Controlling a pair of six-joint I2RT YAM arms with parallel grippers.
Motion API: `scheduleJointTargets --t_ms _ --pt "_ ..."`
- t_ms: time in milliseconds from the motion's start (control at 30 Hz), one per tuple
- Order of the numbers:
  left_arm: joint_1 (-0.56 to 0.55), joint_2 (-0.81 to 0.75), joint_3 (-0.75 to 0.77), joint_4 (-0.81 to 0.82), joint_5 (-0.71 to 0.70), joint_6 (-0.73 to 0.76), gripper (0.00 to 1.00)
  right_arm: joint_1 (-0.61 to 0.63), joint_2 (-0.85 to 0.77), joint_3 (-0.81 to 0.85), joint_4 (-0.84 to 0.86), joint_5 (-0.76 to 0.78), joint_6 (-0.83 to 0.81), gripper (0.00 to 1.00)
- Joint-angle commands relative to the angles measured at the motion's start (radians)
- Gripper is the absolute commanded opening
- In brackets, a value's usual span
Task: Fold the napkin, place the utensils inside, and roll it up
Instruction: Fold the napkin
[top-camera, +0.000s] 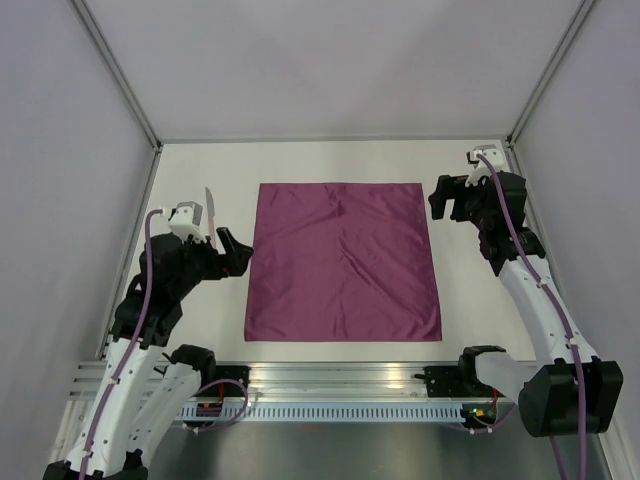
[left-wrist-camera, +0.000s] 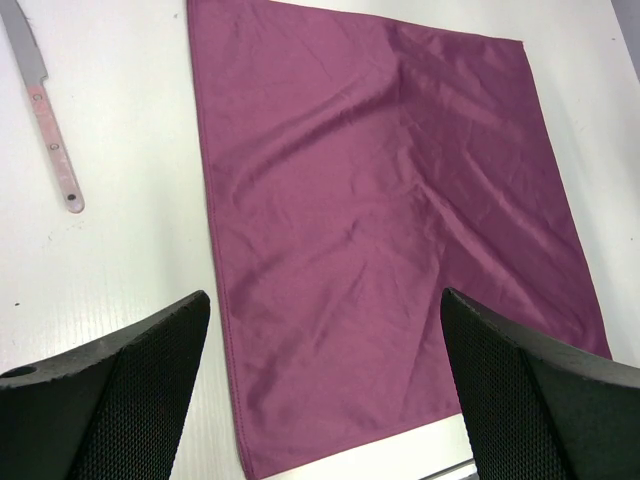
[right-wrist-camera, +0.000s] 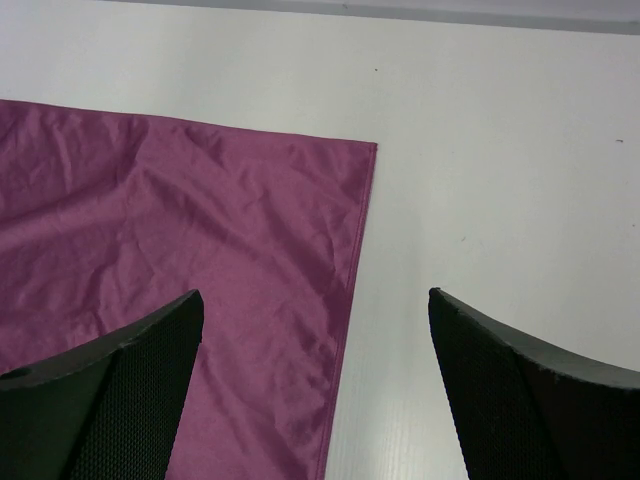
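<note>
Folding not begun: deep purple-maroon square cloth napkin (top-camera: 342, 262) flat on white desk (top-camera: 470, 300). I see left tool (top-camera: 240, 252), right tool (top-camera: 447, 197) wide open, empty. Next, likely: pinch an edge.

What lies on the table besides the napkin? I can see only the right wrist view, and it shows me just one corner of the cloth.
Observer: A knife with a pinkish handle lies on the table, to the left of the napkin and not touching it. No other utensil shows in any view.
Operator: Thank you. Is the napkin folded yet?
Observer: No. The top view shows it spread flat as a full square, with all four corners out.
</note>
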Motion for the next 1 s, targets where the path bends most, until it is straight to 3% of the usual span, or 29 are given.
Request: scheduleJointTargets --t_ms 0,300,400,433,633,967 --pt "0.002 -0.006 -0.003 0.005 0.021 0.048 1.0 -0.001 -0.022 0.024 -0.005 0.021 -0.008 0.98" --pt "-0.047 0.086 0.064 0.044 0.052 -0.023 1.0 -0.001 0.033 0.075 -0.071 0.08 -0.02 0.98" --pt "-0.235 0.153 0.093 0.09 -0.101 -0.063 1.0 -0.002 0.068 0.095 -0.091 0.112 -0.02 0.98" --pt "-0.36 0.179 0.099 0.113 -0.225 -0.082 1.0 -0.001 0.078 0.098 -0.094 0.12 -0.022 0.98" --pt "-0.775 0.527 0.168 0.252 -0.494 -0.121 1.0 -0.002 0.119 0.102 -0.101 0.142 -0.049 0.98" --pt "-1.053 1.072 0.389 0.51 -0.504 -0.043 0.91 -0.001 0.115 0.104 -0.099 0.169 -0.053 0.98"
